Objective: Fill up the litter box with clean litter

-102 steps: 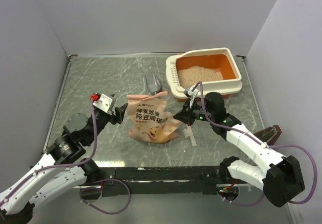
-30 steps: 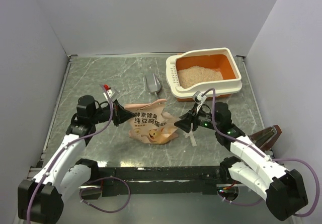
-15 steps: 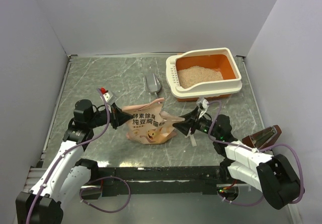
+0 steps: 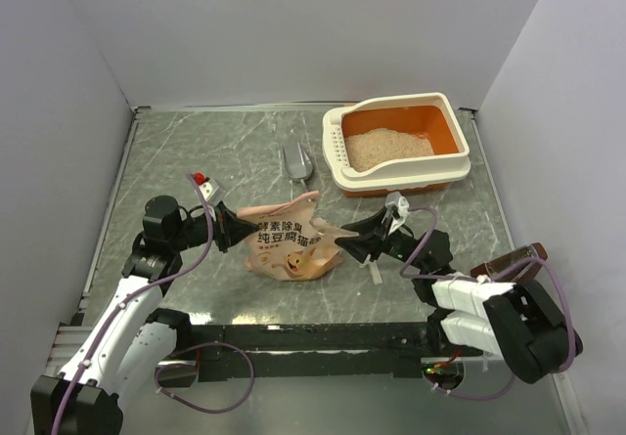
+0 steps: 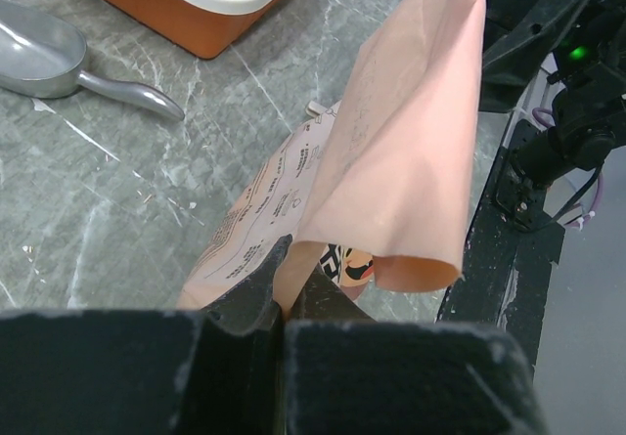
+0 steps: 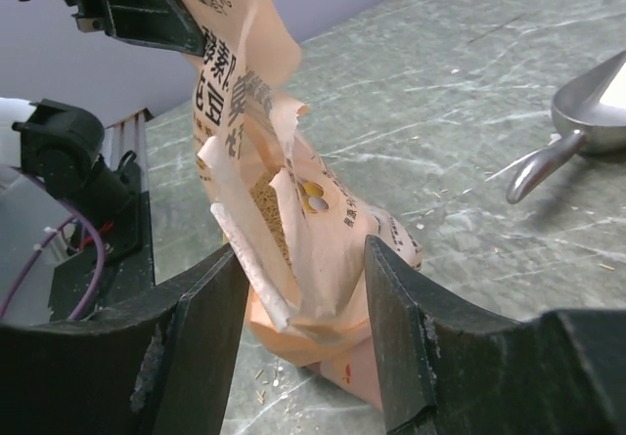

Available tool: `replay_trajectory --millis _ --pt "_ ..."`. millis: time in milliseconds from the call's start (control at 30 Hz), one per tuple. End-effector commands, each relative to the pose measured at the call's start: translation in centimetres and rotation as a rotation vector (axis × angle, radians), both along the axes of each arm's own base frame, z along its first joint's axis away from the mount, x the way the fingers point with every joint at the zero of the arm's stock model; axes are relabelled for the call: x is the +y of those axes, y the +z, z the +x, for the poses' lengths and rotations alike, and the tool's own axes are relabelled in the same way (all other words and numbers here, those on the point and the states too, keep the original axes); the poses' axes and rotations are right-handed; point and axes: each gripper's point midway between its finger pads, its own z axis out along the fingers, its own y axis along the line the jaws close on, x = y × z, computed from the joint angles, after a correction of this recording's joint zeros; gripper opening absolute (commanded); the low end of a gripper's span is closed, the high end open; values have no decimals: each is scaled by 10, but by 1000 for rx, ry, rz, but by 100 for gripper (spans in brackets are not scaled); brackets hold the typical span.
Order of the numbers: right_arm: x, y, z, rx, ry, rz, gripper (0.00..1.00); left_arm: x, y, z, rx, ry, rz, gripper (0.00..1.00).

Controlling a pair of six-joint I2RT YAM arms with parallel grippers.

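Note:
The litter box [image 4: 403, 170], cream rim and orange basin, stands at the back right with clean litter [image 4: 386, 148] in it. A tan-orange printed bag [image 4: 290, 245] lies mid-table. My left gripper [image 4: 233, 230] is shut on the bag's left edge and holds that flap up. In the left wrist view the left gripper [image 5: 284, 304] pinches the thin paper of the bag [image 5: 401, 161]. My right gripper [image 4: 342, 244] is at the bag's right end. In the right wrist view the right gripper [image 6: 303, 259] stands open, its fingers on either side of the bag [image 6: 333, 220], where granules [image 6: 264, 210] show inside.
A grey metal scoop [image 4: 296, 162] lies left of the litter box, also seen as the scoop [image 5: 59, 59] and the scoop [image 6: 587, 112]. A small white strip [image 4: 375, 272] lies near the right gripper. A dark brown object [image 4: 514, 261] sits at the right edge.
The left gripper has taken hold of the bag's left edge and keeps it lifted. The right gripper has opened in place, its fingers around the bag's right end.

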Motion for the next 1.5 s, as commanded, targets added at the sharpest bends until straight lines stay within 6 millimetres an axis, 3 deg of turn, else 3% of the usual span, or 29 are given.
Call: replay_trajectory --millis 0,133,167,233,400,567,633,700,733,900,967,1100,1333,1467 --pt "6 31 -7 -133 71 72 52 -2 18 -2 -75 -19 -28 1" --pt "10 34 -8 -114 106 95 32 -1 17 -2 -74 -19 -28 1" --pt "11 32 -9 -102 114 96 17 -2 17 -3 -72 -22 -29 1" --pt "10 37 -13 -97 124 129 0 -2 18 -6 -69 -29 -33 1" --pt "10 52 -28 -99 179 153 0 -3 16 -10 2 -41 -33 1" --pt "15 58 -47 7 307 74 0 -2 12 -10 219 -14 -6 1" --pt "14 70 -55 14 339 69 0 -6 21 -10 248 -8 -57 1" --pt "13 58 -59 123 352 22 0 -8 23 -12 360 15 -93 1" --pt "11 66 -63 105 355 18 0 -8 25 -9 392 19 -78 1" --pt "5 45 -74 253 341 -52 0 -6 -10 -26 696 38 -23 1" --pt "3 38 -76 295 338 -58 0 -9 -11 -36 758 14 -62 1" --pt "1 11 -86 436 350 -66 0 -5 -22 -55 820 41 -70 1" --pt "-4 -14 -102 719 348 -108 0 3 -36 -99 961 59 -51 1" --pt "-7 -19 -113 898 342 -108 0 6 -56 -112 1042 88 -51 1"
